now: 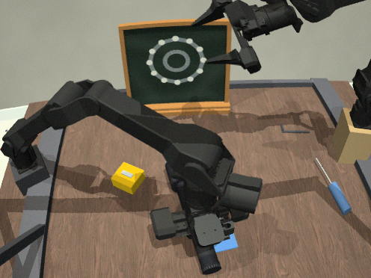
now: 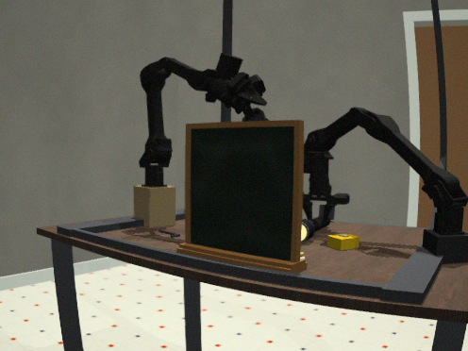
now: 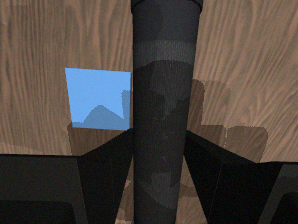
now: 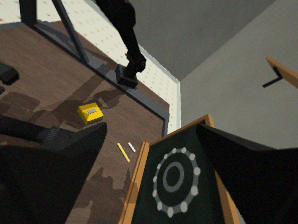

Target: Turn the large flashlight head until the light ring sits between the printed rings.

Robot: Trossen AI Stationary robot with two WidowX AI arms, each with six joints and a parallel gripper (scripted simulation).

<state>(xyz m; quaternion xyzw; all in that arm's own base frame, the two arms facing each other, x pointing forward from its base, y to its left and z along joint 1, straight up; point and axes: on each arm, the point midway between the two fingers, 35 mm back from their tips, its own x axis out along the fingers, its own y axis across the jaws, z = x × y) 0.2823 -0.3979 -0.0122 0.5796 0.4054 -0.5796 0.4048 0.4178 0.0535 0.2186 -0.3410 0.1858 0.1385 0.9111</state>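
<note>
The large flashlight [image 1: 210, 264] [image 3: 162, 75] lies along my left gripper [image 3: 158, 134], which is shut on its dark barrel. Its lit head [image 2: 305, 231] faces the board [image 1: 126, 63] [image 2: 242, 189] [image 4: 205, 200]; in the top view the left arm hides most of it. The board stands upright. The light dots [image 1: 175, 38] [image 4: 198, 171] lie on the outer printed ring [image 1: 182, 39], well outside the inner printed ring [image 1: 164, 60]. My right gripper [image 1: 200, 43] [image 4: 152, 127] is open and empty, its fingertips overlapping the board's upper right in the top view; contact cannot be told.
A yellow block [image 1: 128, 181] [image 2: 342, 242] [image 4: 90, 114] sits left of the flashlight. A blue square [image 1: 227, 243] [image 3: 100, 95] lies beside the barrel. A hex key [image 1: 295, 131] and blue screwdriver [image 1: 339, 198] lie to the right. Two chalk sticks [image 4: 123, 152] [image 4: 131, 147] lie near the board.
</note>
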